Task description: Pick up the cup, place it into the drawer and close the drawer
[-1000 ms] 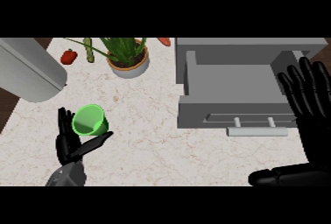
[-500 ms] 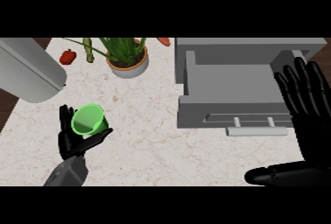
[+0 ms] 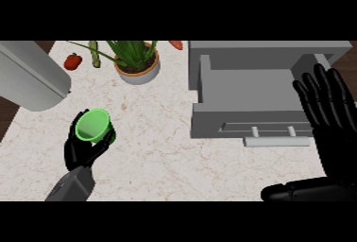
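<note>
The counter (image 3: 174,160) is pale stone with thin brown veins, and a dark brown strip shows past its left edge. Near that left edge the left hand (image 3: 82,152) curls round the green cup (image 3: 93,125), whose mouth faces up. Toward the far right corner the grey drawer (image 3: 244,90) stands pulled open, its handle (image 3: 276,141) toward the near edge. The right hand (image 3: 333,113) hangs with straight fingers over the drawer's right side. Along the far edge stand 1 potted plant (image 3: 137,66), 1 red pepper (image 3: 72,61) and a large grey rounded body (image 3: 31,75).
</note>
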Motion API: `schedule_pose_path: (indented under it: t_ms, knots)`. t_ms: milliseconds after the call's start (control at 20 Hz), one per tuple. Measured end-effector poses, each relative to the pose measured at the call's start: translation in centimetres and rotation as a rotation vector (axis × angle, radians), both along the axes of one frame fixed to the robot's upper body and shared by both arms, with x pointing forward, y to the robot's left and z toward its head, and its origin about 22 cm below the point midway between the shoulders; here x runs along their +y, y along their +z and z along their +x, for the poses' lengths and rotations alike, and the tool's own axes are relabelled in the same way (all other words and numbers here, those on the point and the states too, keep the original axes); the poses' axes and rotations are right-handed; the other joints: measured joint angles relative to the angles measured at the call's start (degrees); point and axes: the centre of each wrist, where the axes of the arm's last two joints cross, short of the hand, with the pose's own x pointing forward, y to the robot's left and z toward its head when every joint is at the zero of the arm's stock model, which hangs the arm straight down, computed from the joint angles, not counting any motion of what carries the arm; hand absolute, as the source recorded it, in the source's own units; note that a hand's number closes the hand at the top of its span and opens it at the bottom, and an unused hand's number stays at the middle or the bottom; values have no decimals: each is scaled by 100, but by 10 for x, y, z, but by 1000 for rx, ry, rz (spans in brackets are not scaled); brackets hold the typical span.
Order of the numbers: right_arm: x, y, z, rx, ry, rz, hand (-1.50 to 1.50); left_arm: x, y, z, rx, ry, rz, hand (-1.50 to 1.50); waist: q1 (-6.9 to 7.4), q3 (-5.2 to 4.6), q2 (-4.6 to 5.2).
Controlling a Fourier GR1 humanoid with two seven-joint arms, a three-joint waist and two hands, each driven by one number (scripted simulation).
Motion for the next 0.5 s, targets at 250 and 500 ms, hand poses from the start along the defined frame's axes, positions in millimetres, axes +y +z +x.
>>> schedule_pose_path:
  t_ms: [250, 500]
  knots:
    - [-6, 2, 3, -3, -5, -3, -150, -9, -1, 2, -38, -19, 4, 150, 2, 1, 0]
    - [-11, 1, 6, -3, -10, -3, -150, -12, 2, 6, -61, -19, 51, 150, 5, 3, 0]
